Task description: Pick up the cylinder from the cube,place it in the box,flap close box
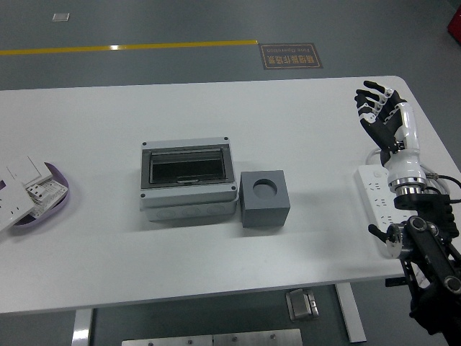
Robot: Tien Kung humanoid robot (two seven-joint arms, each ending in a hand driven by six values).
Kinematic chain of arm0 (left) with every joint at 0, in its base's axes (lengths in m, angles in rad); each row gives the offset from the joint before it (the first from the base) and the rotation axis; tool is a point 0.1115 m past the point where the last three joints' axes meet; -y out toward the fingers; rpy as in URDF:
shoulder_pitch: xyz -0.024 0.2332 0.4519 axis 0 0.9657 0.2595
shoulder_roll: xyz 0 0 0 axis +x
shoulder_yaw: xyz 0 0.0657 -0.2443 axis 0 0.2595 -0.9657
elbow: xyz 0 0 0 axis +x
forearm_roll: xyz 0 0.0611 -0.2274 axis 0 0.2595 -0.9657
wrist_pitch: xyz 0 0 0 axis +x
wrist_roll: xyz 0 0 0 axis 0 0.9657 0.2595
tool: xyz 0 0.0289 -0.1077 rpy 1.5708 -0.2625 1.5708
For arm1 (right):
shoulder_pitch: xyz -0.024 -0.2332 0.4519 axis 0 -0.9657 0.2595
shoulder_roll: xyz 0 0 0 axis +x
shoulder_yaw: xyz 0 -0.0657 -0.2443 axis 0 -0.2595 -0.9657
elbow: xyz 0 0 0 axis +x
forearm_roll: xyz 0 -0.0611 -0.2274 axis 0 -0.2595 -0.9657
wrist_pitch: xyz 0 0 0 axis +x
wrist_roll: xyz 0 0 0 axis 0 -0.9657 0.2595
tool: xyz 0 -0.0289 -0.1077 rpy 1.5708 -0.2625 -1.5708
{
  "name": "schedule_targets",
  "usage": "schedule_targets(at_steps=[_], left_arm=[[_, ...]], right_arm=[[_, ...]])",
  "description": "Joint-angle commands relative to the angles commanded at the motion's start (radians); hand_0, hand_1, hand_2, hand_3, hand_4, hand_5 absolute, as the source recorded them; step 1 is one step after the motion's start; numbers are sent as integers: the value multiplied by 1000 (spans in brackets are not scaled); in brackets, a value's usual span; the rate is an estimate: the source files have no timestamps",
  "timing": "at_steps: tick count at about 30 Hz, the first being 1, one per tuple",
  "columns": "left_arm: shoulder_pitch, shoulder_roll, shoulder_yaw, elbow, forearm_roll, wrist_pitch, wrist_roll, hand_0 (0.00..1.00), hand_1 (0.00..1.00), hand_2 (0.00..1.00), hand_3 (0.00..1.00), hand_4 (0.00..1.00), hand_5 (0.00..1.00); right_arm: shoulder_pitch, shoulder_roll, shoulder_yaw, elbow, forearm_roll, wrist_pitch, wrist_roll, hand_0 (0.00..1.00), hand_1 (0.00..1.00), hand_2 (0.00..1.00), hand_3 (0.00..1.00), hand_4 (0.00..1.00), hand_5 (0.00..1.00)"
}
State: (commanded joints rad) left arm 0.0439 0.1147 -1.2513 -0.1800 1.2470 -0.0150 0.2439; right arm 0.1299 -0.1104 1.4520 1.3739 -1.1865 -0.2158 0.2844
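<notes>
Honestly, my right hand (382, 119) hung at the frame's right edge, fingers (369, 92) spread wide and empty, well apart from the cube (265, 199) beside the box (189, 180).

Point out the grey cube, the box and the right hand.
grey cube (266, 209): head view, front face.
box (189, 203): head view, front wall.
right hand (379, 114): head view, palm, fingers spread.

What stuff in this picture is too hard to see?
- Head view: the floor sign has print too small to read.
- The purple tray of white switch plates is cut off by the left edge.
- The cylinder: only its empty round hole in the cube shows.
- Inside the box: dark and glary.
- The right hand is open; the left arm is out of frame.
</notes>
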Motion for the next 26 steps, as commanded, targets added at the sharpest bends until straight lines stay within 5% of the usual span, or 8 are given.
schedule_targets(at_steps=[26], left_arm=[[-12, 2, 6, 0, 2, -5, -5, 598, 581, 557, 603, 662, 272]], right_arm=[[-28, -6, 28, 10, 25, -4, 20, 694, 654, 642, 667, 628, 251]])
